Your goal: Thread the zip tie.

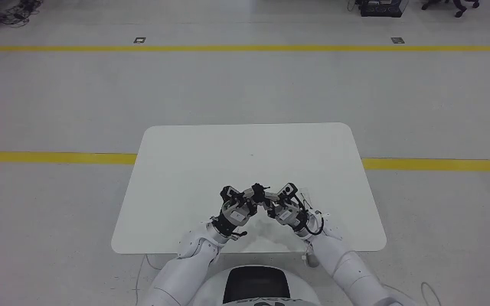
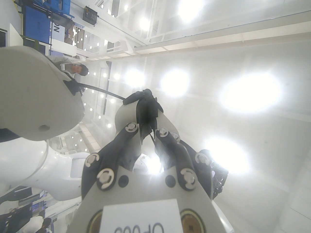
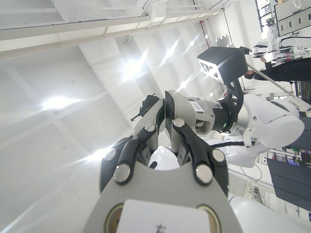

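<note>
Black zip tie [image 2: 146, 109] in left jaws.

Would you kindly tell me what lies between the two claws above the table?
In the top view, the black zip tie sits in the short gap between the left claw and the right claw; nothing else lies there.

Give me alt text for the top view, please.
The left gripper and right gripper meet tip to tip over a white table, a small dark zip tie between them. Yellow floor lines run behind.
</note>
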Robot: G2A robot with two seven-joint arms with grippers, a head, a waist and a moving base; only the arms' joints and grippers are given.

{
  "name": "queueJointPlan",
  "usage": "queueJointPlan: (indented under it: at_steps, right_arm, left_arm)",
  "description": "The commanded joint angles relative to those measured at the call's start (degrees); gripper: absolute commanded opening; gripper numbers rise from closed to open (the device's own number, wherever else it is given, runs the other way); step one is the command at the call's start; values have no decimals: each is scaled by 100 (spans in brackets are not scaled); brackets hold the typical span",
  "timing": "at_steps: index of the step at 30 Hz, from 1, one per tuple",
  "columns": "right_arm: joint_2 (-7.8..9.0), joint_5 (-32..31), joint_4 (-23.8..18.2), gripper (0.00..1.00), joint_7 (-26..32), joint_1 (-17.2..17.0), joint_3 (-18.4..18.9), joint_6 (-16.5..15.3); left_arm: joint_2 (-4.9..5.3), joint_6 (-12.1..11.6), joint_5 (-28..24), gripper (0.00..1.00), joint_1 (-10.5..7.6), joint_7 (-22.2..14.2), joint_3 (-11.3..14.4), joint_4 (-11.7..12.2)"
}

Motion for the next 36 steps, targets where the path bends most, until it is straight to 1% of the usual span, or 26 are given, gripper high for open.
queueJointPlan:
  at_steps: [1, 36]
  right_arm:
    - [0, -9, -2, 0, -5, -2, 5, 0]
    - [-27, -165, 64, 0, -85, 6, 21, 25]
  left_arm:
    - [0, 0, 0, 0, 0, 0, 0, 0]
    - [0, 0, 0, 0, 0, 0, 0, 0]
